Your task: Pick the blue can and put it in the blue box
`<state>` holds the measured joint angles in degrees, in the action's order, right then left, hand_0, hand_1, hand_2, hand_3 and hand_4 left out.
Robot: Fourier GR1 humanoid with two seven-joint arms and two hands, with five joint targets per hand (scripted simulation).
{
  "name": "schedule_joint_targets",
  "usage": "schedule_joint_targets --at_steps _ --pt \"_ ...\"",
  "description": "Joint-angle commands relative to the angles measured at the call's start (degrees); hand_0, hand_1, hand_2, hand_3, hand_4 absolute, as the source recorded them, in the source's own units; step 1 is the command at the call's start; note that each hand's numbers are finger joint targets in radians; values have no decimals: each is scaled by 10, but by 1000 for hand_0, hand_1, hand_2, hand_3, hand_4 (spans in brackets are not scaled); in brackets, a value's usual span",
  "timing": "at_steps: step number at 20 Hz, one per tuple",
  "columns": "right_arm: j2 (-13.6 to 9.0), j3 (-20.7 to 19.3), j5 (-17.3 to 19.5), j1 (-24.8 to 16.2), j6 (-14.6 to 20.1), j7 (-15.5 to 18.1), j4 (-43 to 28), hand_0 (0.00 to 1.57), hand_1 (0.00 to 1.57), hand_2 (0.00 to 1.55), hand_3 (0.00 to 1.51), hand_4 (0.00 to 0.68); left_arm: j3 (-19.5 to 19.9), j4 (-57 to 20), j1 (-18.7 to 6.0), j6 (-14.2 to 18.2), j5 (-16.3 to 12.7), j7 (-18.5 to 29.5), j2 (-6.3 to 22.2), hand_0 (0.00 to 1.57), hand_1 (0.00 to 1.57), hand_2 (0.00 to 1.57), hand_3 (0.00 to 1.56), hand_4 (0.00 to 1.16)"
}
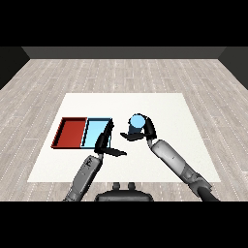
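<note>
Two trays lie side by side on the left part of the white tabletop in the head view: the red tray at the left, the blue tray touching its right edge. The blue can is right of the blue tray, near it but outside it, upright with its round top showing. The right hand curls round the can, fingers clamped on its near and right sides. I cannot tell whether the can rests on the tabletop or is lifted. The left hand hangs over the near right corner of the blue tray, its fingers straight and apart, thumb pointing right, holding nothing.
</note>
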<state>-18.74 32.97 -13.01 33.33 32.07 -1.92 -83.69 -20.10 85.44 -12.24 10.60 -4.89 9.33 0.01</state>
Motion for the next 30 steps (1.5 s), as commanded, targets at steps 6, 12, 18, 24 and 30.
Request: schedule_joint_targets --at_steps 6,12,18,24,30 --pt "55 -45 99 -23 -41 -46 -26 1478 1478 1449 1383 576 -35 -30 -22 40 -6 2 0 0 0 0 0 0" --pt "86 -81 137 -1 -90 -84 -6 1478 1478 1454 1385 586 -35 -61 -51 55 -26 6 0 0 0 0 0 0" --pt "138 -69 194 -39 -90 -43 5 1485 1485 1455 1390 586 -16 -133 -60 29 -35 40 0 0 0 0 0 0" --pt "160 -107 222 -49 -136 -84 -49 1478 1478 1453 1385 581 -30 -90 -40 35 -14 -2 0 0 0 0 0 0" --pt "186 -117 216 0 -123 -34 48 1489 1489 1453 1379 564 -62 -106 -90 90 -54 -16 0 0 0 0 0 0"
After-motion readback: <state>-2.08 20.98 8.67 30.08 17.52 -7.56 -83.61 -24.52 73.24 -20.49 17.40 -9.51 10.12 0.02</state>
